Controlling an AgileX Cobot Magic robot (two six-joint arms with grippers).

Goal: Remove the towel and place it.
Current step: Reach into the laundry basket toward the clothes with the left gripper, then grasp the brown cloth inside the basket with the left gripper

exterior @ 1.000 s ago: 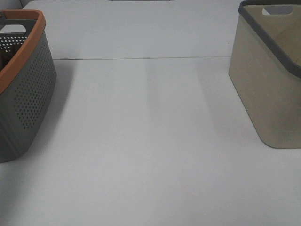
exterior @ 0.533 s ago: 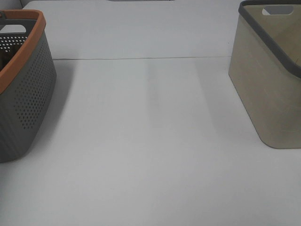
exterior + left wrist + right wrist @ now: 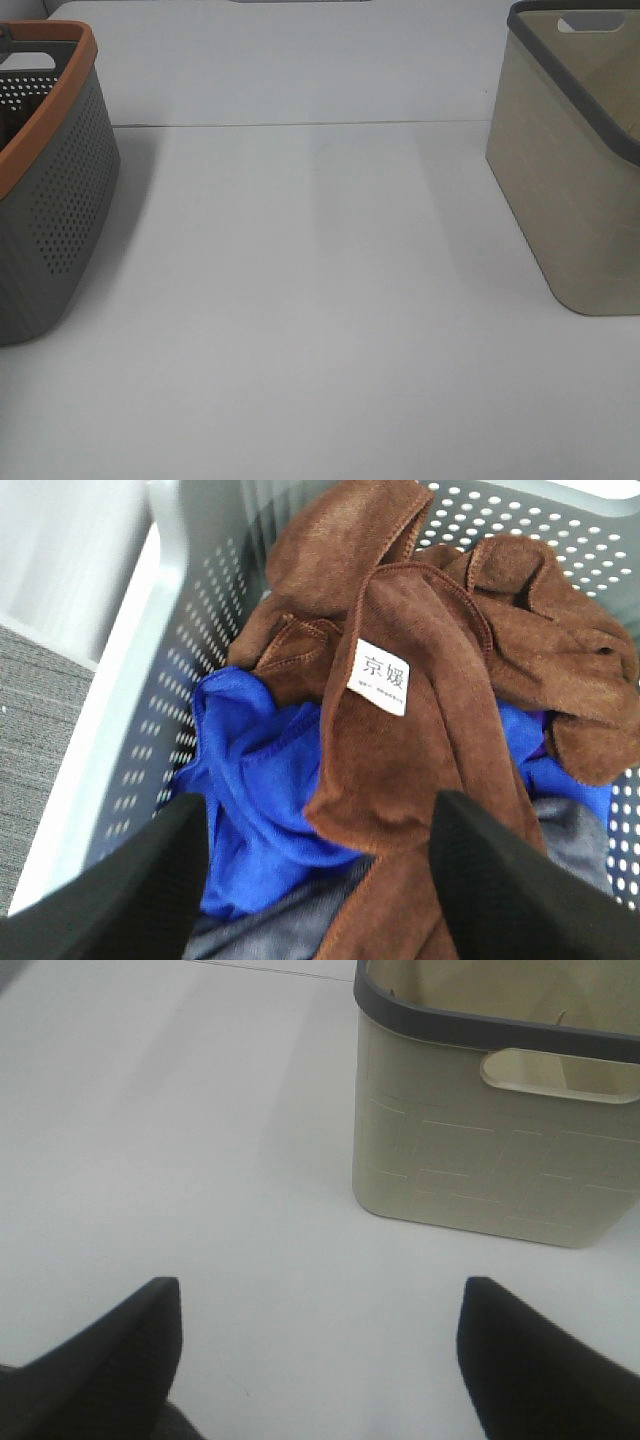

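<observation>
In the left wrist view a brown towel (image 3: 440, 670) with a white label lies on top of a blue towel (image 3: 250, 780) and a grey one (image 3: 270, 935) inside the perforated grey basket (image 3: 190, 630). My left gripper (image 3: 320, 880) hangs open just above the towels, its fingers (image 3: 110, 890) wide apart, holding nothing. My right gripper (image 3: 320, 1360) is open and empty above the white table, short of the beige basket (image 3: 500, 1150). Neither gripper shows in the high view.
In the high view the grey basket with an orange rim (image 3: 50, 180) stands at the left edge and the beige basket with a dark rim (image 3: 570, 170) at the right edge. The white table (image 3: 320, 300) lies between them.
</observation>
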